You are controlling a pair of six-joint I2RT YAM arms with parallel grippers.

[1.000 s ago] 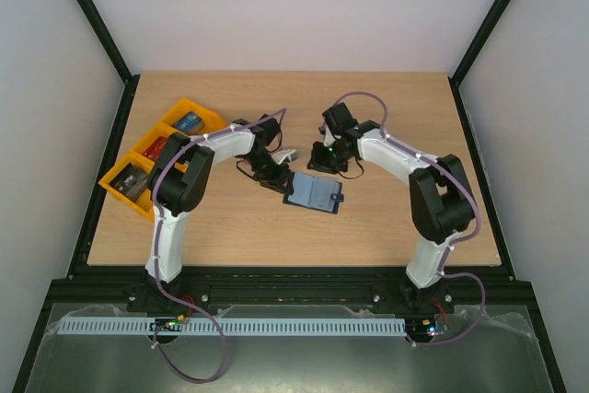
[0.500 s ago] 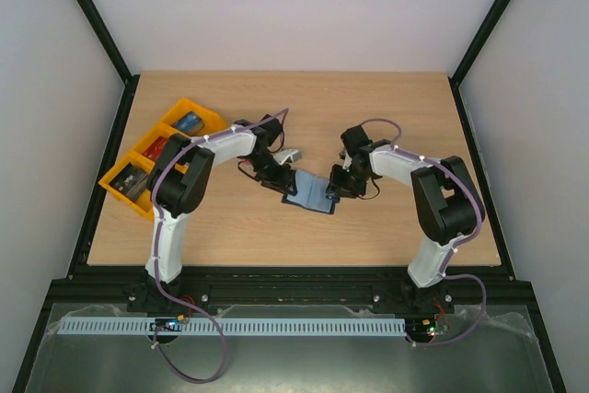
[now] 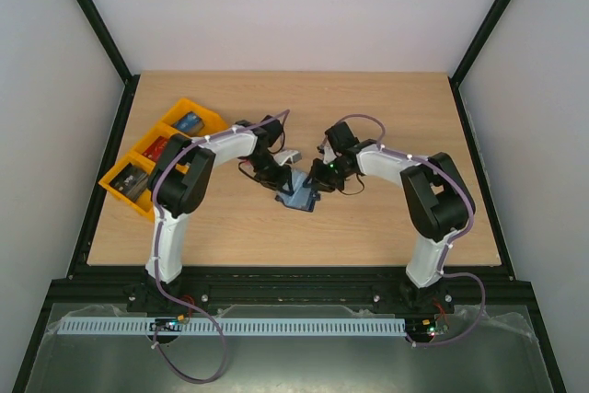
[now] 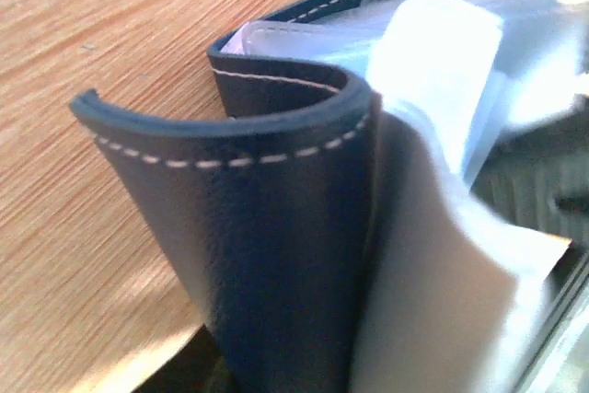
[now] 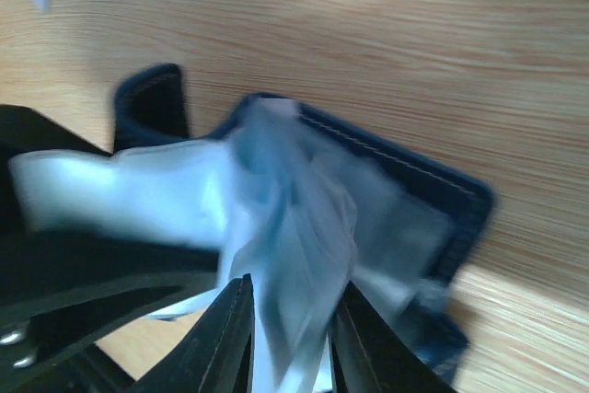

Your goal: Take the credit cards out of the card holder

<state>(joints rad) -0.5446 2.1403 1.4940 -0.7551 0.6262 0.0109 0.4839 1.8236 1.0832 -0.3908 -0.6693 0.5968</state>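
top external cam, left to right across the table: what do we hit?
orange tray → left pincer → card holder → right pincer

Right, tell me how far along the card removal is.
Done: the card holder is partly open, clear sleeves fanned out. In hand: the left gripper is at its edge while the right gripper looks to pinch the sleeves. Left: the cards; only one visibly out yet.

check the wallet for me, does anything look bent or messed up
Yes. The card holder is not lying flat: its navy cover curls upright off the table, and its clear plastic sleeves are bunched and crumpled between the fingers of the right gripper.
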